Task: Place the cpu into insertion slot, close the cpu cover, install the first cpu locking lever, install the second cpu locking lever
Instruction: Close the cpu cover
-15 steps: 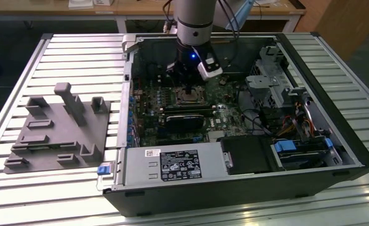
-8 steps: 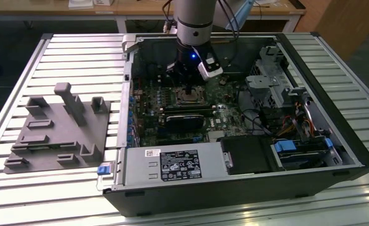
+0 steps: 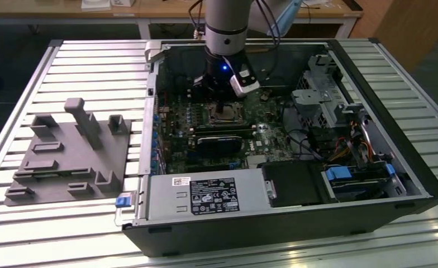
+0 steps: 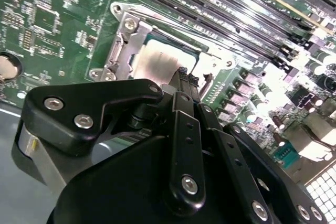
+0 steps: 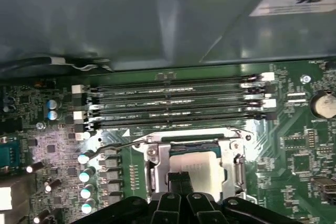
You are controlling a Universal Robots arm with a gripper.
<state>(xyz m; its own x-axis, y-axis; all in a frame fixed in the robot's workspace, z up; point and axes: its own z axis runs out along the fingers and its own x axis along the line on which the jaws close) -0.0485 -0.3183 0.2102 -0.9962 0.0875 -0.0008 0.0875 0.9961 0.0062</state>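
Note:
The cpu (image 5: pixel 198 162) lies in the insertion slot (image 3: pixel 223 113) on the green board, its pale metal top also showing in the second wrist view (image 4: pixel 156 62). The silvery cpu cover (image 5: pixel 232 167) lies flat around it as a frame (image 4: pixel 127 39). A thin wire locking lever (image 5: pixel 122 142) runs along one side of the socket (image 4: pixel 178 26), and a second wire end (image 5: pixel 242 134) shows at the other corner. My gripper (image 5: pixel 179 180) is shut, its tips down over the near edge of the cpu (image 4: pixel 184 73). In the exterior view the gripper (image 3: pixel 220 102) hangs straight above the socket.
Long black memory slots (image 5: pixel 178 103) run just beyond the socket. In the open case sit a black module (image 3: pixel 219 146), a power supply (image 3: pixel 204 198) and a drive cage (image 3: pixel 323 100). A grey fixture plate (image 3: pixel 70 151) lies on the table at the exterior view's left.

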